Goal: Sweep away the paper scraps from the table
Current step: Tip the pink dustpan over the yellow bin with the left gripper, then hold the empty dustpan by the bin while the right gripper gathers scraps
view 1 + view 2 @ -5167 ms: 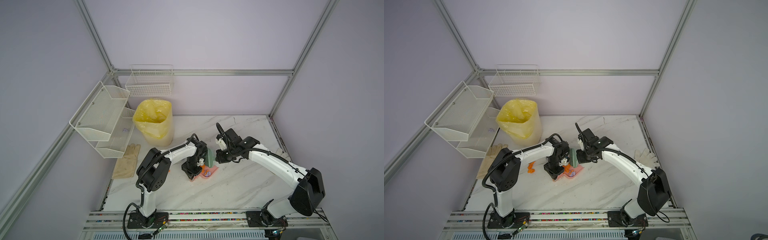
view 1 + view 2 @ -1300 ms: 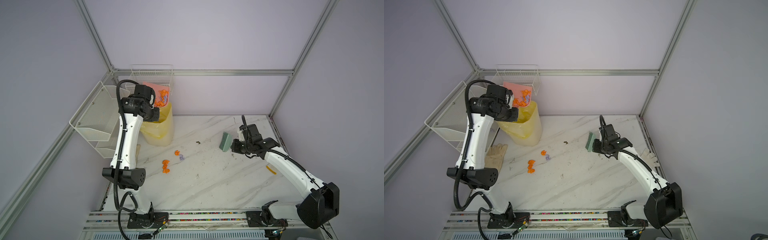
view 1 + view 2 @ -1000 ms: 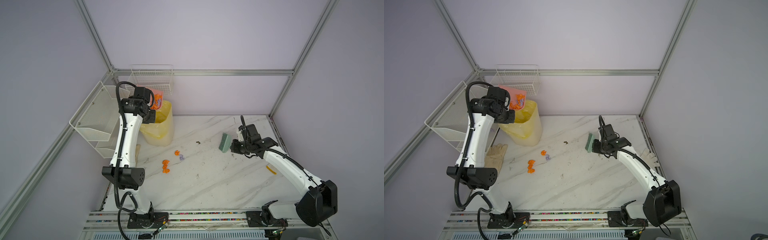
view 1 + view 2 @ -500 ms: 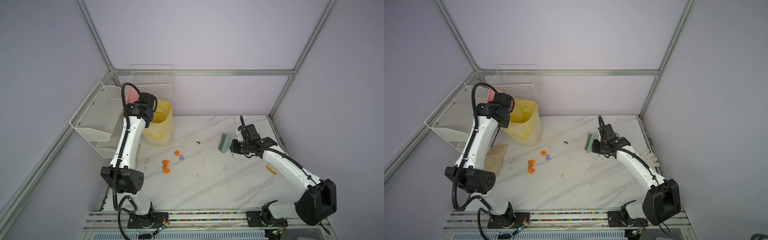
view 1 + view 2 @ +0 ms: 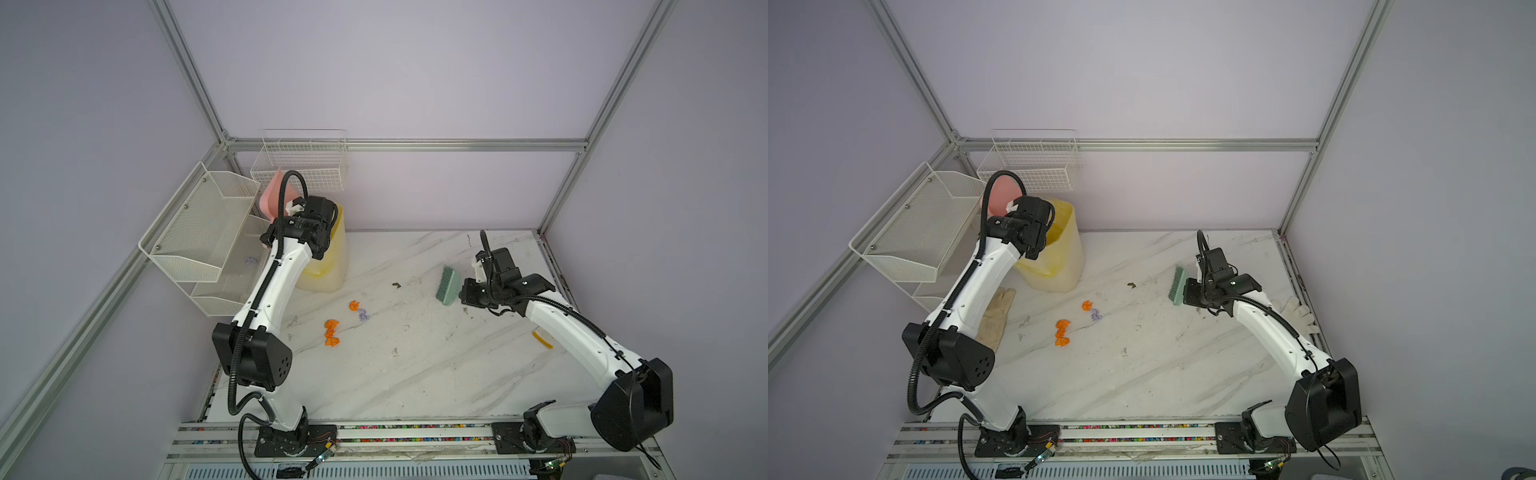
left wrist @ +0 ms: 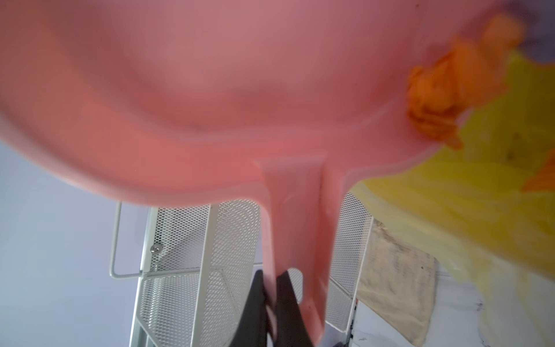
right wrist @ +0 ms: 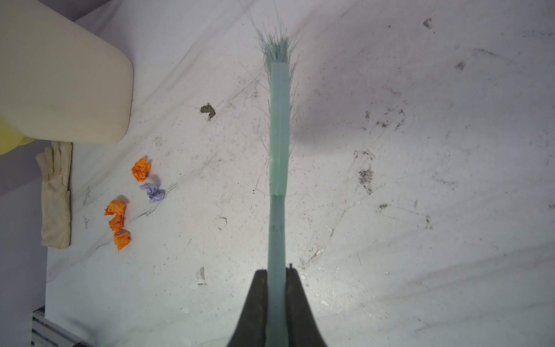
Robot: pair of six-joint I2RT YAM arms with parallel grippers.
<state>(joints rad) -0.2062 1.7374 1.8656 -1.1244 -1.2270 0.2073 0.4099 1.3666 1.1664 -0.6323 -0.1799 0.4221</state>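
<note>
Several paper scraps lie on the table [image 5: 415, 374] in front of the bin: orange wads [image 5: 331, 325] [image 5: 1086, 305] [image 7: 115, 210] and a lilac one [image 5: 363, 315] [image 7: 153, 192]. My left gripper [image 6: 271, 276] is shut on the handle of the pink dustpan [image 5: 272, 199] [image 6: 210, 90], held high and tilted beside the yellow-lined bin [image 5: 328, 266]. Orange scraps [image 6: 435, 99] sit at the pan's edge over the yellow liner. Far right of the scraps, my right gripper [image 7: 277, 272] is shut on the green brush [image 5: 448, 286] [image 7: 279, 135], above the table.
White wire racks [image 5: 199, 232] [image 5: 301, 166] hang on the left and back walls, close to the raised dustpan. A beige glove [image 5: 996, 316] lies at the table's left edge, a white glove [image 5: 1298, 316] at its right edge. A thin yellow strip [image 5: 542, 337] lies under the right arm.
The left arm has swung the dustpan from over the bin's mouth toward the left rack and turned it steeper. The right arm and brush drifted slightly left.
</note>
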